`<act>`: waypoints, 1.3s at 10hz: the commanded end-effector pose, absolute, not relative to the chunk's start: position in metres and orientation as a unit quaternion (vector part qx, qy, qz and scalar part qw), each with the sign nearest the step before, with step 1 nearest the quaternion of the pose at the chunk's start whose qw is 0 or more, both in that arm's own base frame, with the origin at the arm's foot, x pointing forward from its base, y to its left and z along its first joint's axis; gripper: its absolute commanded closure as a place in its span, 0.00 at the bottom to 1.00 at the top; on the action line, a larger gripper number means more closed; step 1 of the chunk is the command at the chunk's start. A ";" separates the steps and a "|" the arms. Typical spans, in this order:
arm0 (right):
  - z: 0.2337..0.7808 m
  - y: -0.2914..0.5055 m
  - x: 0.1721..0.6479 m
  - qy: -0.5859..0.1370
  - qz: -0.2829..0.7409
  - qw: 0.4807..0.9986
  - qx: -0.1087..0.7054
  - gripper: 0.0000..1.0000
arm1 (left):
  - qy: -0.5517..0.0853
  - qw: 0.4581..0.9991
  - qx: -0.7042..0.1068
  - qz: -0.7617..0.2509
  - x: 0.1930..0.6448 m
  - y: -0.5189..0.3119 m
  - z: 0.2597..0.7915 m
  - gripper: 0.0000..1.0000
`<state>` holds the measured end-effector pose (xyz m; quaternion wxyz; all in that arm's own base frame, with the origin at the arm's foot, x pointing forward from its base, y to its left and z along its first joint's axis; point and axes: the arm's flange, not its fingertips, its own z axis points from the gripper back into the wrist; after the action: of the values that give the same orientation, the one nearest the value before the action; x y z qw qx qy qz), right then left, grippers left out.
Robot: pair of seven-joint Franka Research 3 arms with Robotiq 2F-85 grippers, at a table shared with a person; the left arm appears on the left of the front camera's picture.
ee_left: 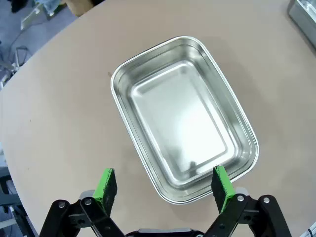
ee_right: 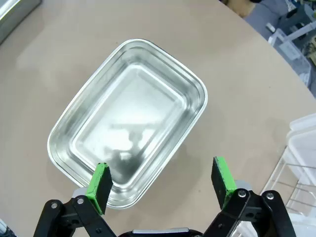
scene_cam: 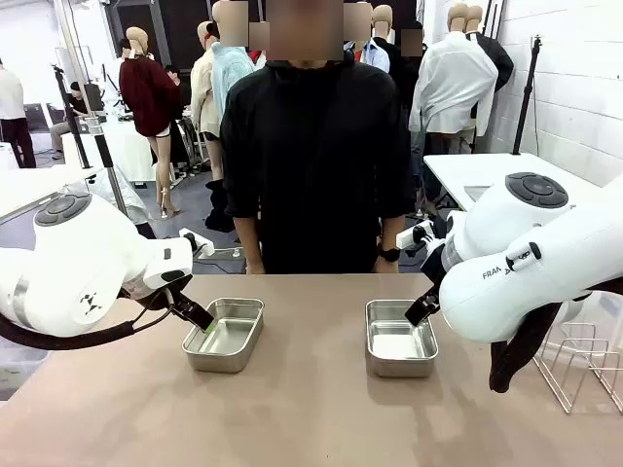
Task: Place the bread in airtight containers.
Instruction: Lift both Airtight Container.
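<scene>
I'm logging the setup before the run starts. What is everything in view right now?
table: one, tan, between the robot and the person
stainless-steel pans: two, silver, both empty, apart on the table: left pan, right pan
wire rack: one, pale metal, at the table's right edge
person: one, black top, standing at the far side
left gripper: one, black with green pads, open, above the left pan
right gripper: one, black with green pads, open, above the right pan
</scene>
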<state>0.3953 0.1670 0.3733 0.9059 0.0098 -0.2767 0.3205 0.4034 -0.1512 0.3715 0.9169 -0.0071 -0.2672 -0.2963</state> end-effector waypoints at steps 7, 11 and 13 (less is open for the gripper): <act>0.373 0.167 0.395 -0.277 0.321 0.906 0.010 0.00 | -0.267 0.917 -0.007 -0.296 0.403 -0.151 0.371 0.00; 0.373 0.167 0.395 -0.277 0.321 0.906 0.010 0.00 | -0.267 0.917 -0.007 -0.296 0.403 -0.151 0.371 0.00; 0.373 0.167 0.395 -0.277 0.321 0.906 0.010 0.00 | -0.267 0.917 -0.007 -0.296 0.403 -0.151 0.371 0.00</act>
<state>0.3953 0.1671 0.3733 0.9058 0.0096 -0.2767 0.3206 0.4028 -0.1528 0.3714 0.9163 -0.0063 -0.2672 -0.2984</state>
